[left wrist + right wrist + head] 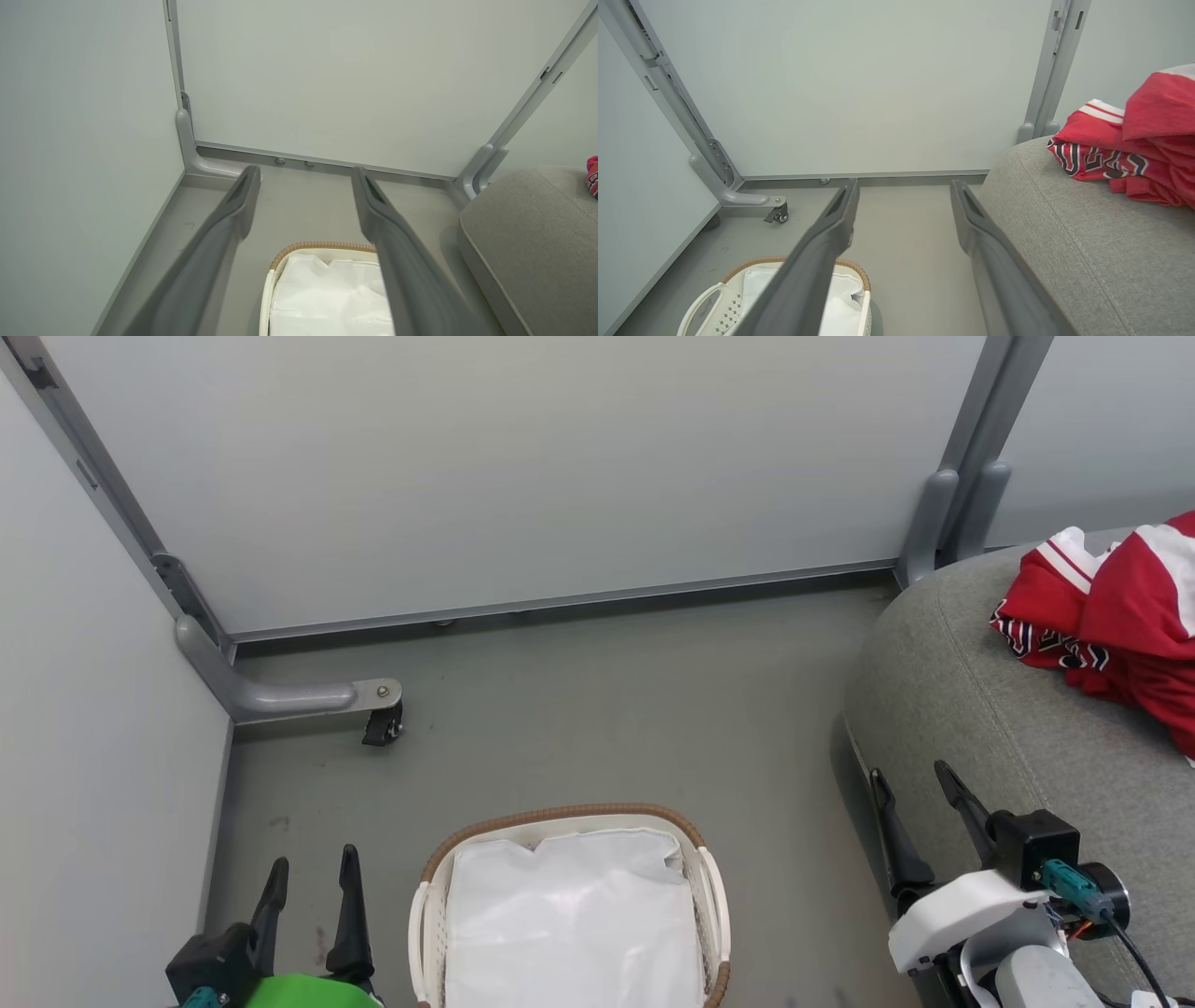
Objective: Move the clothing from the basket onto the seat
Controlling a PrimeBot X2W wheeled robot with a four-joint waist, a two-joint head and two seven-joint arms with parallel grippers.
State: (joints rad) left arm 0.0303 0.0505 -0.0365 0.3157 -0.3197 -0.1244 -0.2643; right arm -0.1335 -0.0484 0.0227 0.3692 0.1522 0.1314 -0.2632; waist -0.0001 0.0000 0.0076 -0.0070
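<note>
The red-and-white clothing [1111, 616] lies bunched on the grey seat [990, 737] at the right, its lettered jersey edge facing out [1101, 161]. On the floor at bottom centre stands the white basket [709, 887] with a brown rim, holding just its white liner [569, 915]. My left gripper [313, 877] is open to the left of the basket, nothing between its fingers. Over the seat's front edge, my right gripper [913, 784] is open and holds nothing, well short of the clothing.
Pale partition panels wall in the space at the back and left. A grey metal foot with a caster [383, 723] juts onto the floor at the left. A grey post [952, 513] stands behind the seat. Bare grey floor [607, 709] lies between basket and wall.
</note>
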